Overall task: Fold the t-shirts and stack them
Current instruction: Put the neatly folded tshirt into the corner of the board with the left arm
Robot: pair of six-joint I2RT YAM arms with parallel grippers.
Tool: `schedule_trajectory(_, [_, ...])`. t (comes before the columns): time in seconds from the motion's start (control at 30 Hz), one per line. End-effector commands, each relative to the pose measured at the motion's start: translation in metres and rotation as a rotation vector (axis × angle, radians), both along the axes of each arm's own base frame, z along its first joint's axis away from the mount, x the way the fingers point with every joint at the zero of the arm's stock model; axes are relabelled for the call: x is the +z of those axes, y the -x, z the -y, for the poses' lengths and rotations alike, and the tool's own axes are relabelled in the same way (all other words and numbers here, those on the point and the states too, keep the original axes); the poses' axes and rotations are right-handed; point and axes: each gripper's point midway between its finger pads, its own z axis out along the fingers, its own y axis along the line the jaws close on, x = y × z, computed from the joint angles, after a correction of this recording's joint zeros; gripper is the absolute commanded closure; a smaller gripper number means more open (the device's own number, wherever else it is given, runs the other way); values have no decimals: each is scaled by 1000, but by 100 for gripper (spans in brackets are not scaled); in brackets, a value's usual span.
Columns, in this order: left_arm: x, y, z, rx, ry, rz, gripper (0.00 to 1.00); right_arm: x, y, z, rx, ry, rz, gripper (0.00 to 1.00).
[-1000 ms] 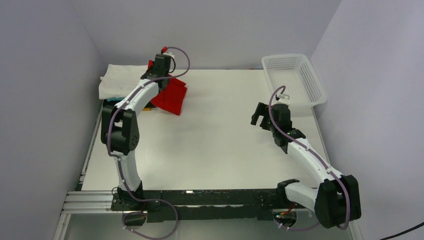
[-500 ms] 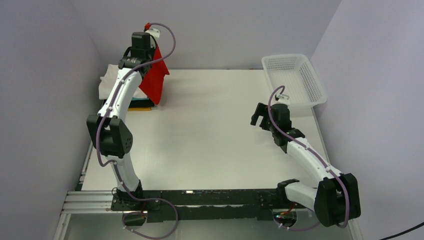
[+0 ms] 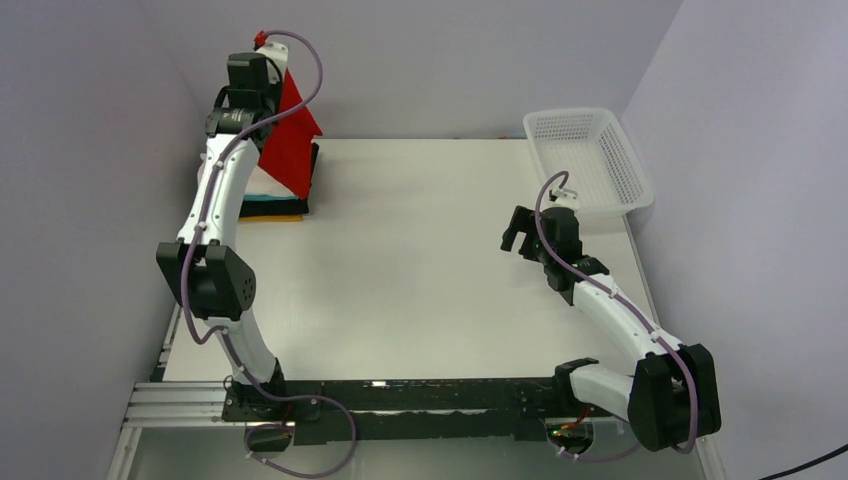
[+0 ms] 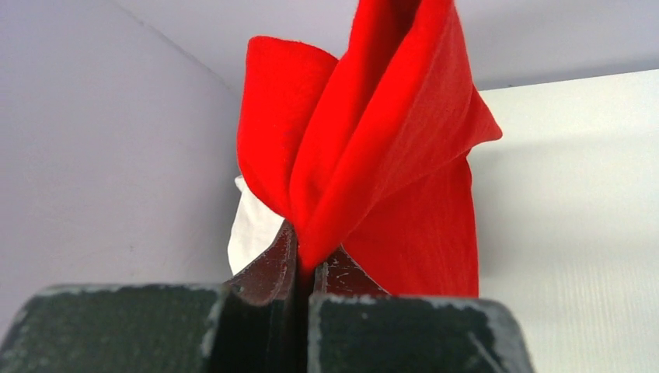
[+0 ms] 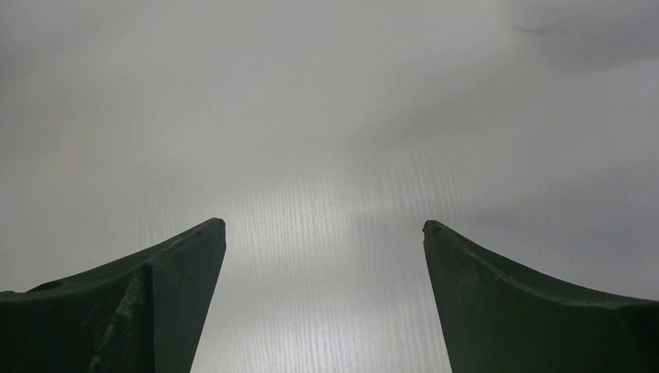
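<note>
Pinching the red t-shirt (image 4: 388, 155) in my tightly closed left gripper (image 4: 305, 268), I held it high over the stack of folded shirts (image 3: 280, 203), to lay it there; my right gripper (image 5: 324, 233) stood wide open, empty.

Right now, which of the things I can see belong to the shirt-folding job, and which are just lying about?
Part of the job:
- red t-shirt, hanging from the shut left gripper
- stack of folded shirts at the far left

Just lying about:
- white mesh basket at the far right
- right gripper, open and holding nothing
</note>
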Motion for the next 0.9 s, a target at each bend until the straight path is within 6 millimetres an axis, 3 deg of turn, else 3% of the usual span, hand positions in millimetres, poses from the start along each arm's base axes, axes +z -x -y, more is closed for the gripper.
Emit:
schedule_trajectory(0.0, [-3,-13,-24,16,62,24,100,21,-15,1,-13,8,62,0])
schedule_trajectory(0.33, [-84,-49,-111,124,102,-84,100,18,-15,5,-25,28,41,0])
schedule_trajectory(0.5, [-107,-49,-141,173,96,-113,100,16,-16,6,-31,37,30,0])
schedule_trajectory(0.77, [-124,-43,-172,274,77,-122,84,11,-18,7,-36,51,2,0])
schedule_trajectory(0.8, [-123,-42,-175,281,79,-123,76,10,-18,7,-37,53,-1,0])
schedule_trajectory(0.83, [-121,-42,-175,276,87,-121,59,10,-19,7,-37,53,-1,0])
schedule_trajectory(0.87, [-118,-42,-175,273,94,-115,33,10,-19,7,-37,52,1,0])
